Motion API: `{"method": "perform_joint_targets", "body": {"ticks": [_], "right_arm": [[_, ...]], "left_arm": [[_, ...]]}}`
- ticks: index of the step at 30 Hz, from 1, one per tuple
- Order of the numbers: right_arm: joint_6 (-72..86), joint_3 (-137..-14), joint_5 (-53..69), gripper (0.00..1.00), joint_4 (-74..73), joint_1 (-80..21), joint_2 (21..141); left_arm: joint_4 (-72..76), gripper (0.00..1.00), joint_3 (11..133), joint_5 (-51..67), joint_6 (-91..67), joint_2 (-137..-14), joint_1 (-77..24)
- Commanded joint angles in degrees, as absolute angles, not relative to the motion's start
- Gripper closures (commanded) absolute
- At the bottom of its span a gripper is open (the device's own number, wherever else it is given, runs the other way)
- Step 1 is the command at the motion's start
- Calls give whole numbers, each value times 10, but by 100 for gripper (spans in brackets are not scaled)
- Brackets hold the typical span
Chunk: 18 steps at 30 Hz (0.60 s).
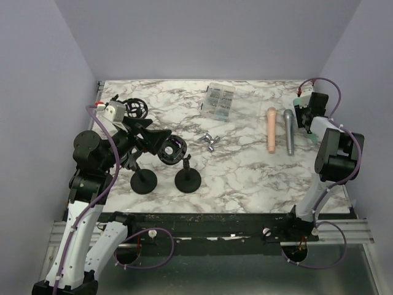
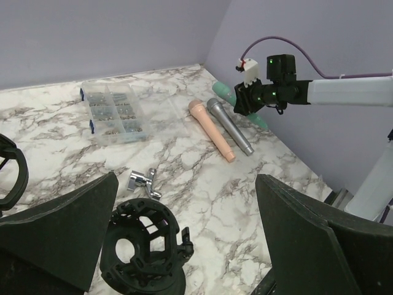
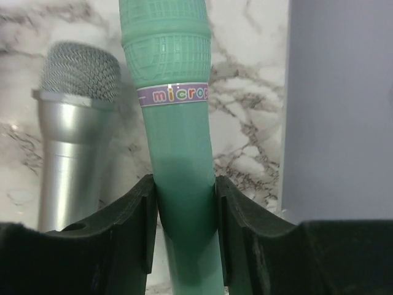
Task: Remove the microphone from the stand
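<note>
One green microphone (image 3: pixel 181 141) clamped in right gripper (image 3: pixel 183 209), mostly hidden from above | left gripper (image 2: pixel 184 203) jaws wide near stand (image 2: pixel 144 252), foot cut off in wrist view

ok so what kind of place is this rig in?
Probably a lab test cell: a marble-pattern tabletop boxed in by plain lavender walls, two arms mounted at its near edge, microphones and stands laid out as props.

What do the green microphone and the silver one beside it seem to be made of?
Green microphone: probably plastic, matte, one colour, grid moulded into its head, printed band. Silver microphone: satin metallic body, metal or painted plastic, unclear; head looks like wire mesh.
</note>
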<state>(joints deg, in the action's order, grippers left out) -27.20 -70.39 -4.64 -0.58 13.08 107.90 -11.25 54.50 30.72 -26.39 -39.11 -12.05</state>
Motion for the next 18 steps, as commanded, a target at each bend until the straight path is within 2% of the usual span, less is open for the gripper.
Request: {"method": "perform_joint_targets", "body": {"ticks": [1, 12, 18], "right_arm": [[-278, -721, -28, 98, -56, 156, 1110], [-253, -761, -23, 96, -93, 163, 1161], [-262, -754, -20, 87, -102, 163, 1164]], "left_arm": [[-94, 2, 538, 331, -275, -397, -115], [-84, 2, 533, 344, -286, -406, -108], [-79, 2, 531, 348, -290, -408, -105]]}}
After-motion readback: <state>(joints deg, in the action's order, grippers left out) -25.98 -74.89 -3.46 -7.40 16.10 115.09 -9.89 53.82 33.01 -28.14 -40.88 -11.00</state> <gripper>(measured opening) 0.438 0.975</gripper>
